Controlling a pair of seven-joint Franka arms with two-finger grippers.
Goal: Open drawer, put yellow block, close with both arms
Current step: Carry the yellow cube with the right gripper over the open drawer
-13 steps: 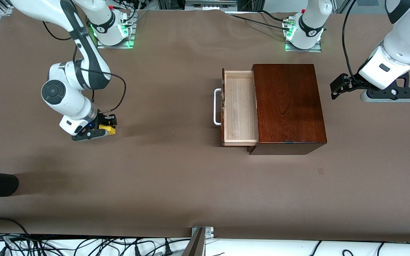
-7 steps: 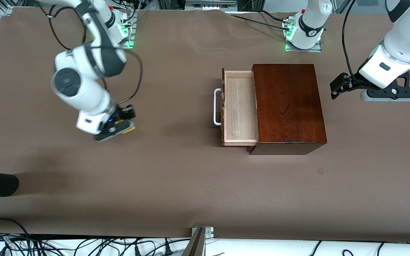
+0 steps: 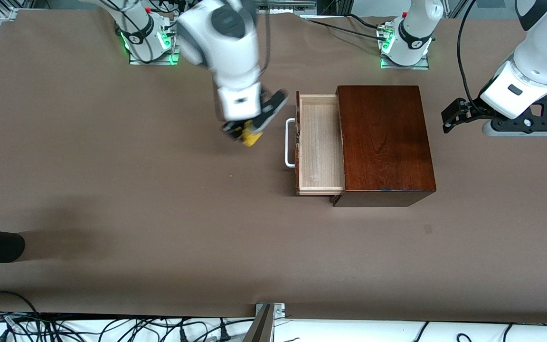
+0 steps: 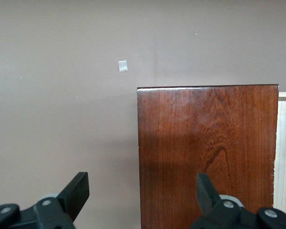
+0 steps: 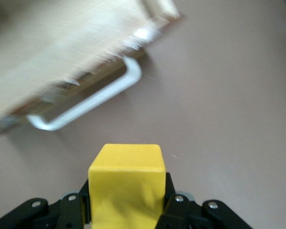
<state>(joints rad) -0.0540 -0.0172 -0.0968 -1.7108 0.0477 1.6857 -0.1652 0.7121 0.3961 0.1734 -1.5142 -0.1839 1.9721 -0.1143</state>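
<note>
Front view: the right gripper [image 3: 249,129] is up in the air over the brown table [image 3: 112,199], just at 9 o'clock of the white handle [image 3: 289,143]. It is closed on the yellow block [image 3: 252,137]. The drawer [image 3: 320,145] stands pulled out of the dark wooden box [image 3: 383,142]. The left gripper [image 3: 449,118] waits at 3 o'clock of the box.

Left wrist view: the left gripper's fingers [image 4: 77,191] are spread wide with nothing between them, beside the box [image 4: 205,143].

Right wrist view: the fingers [image 5: 169,198] press both sides of the block [image 5: 126,183]; handle [image 5: 93,102] and drawer [image 5: 57,52] lie at 11 o'clock of it.
</note>
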